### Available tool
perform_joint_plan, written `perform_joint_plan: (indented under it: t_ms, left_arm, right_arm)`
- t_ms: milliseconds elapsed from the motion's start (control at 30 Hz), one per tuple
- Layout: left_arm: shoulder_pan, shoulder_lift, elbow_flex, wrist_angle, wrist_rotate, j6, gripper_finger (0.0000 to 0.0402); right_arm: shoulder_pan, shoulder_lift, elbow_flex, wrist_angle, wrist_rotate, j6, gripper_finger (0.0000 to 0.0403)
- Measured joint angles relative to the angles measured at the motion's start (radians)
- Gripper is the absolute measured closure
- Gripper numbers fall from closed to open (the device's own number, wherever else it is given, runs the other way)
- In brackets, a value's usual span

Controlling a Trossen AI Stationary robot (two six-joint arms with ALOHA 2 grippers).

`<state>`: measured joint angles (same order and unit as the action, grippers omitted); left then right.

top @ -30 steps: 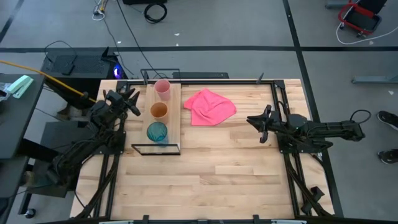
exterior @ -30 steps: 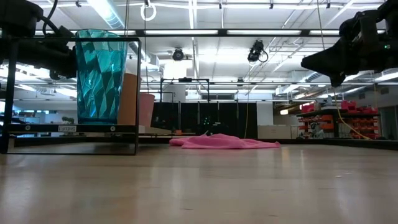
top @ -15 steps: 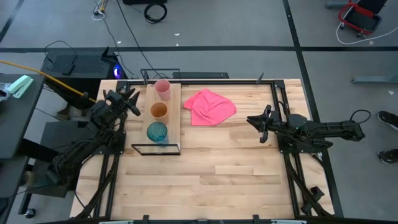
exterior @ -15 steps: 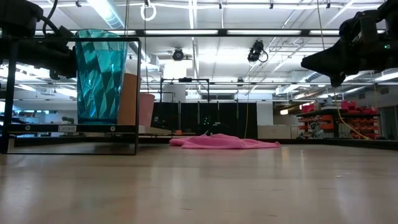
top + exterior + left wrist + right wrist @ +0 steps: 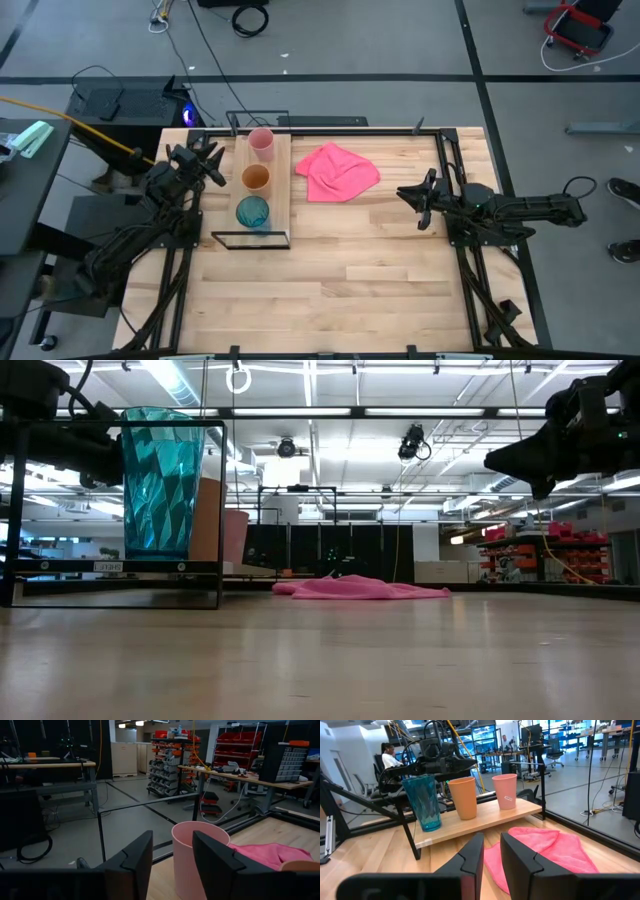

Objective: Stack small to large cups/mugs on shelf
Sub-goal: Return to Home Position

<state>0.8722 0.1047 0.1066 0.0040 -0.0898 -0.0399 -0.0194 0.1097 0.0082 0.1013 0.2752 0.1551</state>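
Three cups stand upright on their bases in a row on the light-wood shelf point(image 5: 282, 185): the pale pink cup point(image 5: 261, 143) farthest, the orange-brown cup point(image 5: 256, 178) in the middle, the teal-blue cup point(image 5: 252, 212) nearest. They also show in the right wrist view: pink point(image 5: 505, 791), orange-brown point(image 5: 464, 797), teal-blue point(image 5: 424, 801). My left gripper point(image 5: 214, 166) hovers open and empty just left of the shelf, with the pink cup point(image 5: 192, 857) beyond its fingers. My right gripper point(image 5: 408, 196) hovers open and empty at the table's right, pointing toward the shelf.
A crumpled pink cloth point(image 5: 336, 171) lies on the tabletop right of the shelf, between it and my right gripper. The shelf's black wire frame point(image 5: 250, 240) stands at its near end. A person point(image 5: 387, 754) sits in the room beyond the table.
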Motion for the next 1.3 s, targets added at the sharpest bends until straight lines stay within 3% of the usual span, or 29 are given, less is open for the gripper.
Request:
perform_joint_plan:
  t_ms: [1300]
  left_arm:
    - [0.000, 0.000, 0.000, 0.000, 0.000, 0.000, 0.0251]
  right_arm:
    - [0.000, 0.000, 0.000, 0.000, 0.000, 0.000, 0.0330]
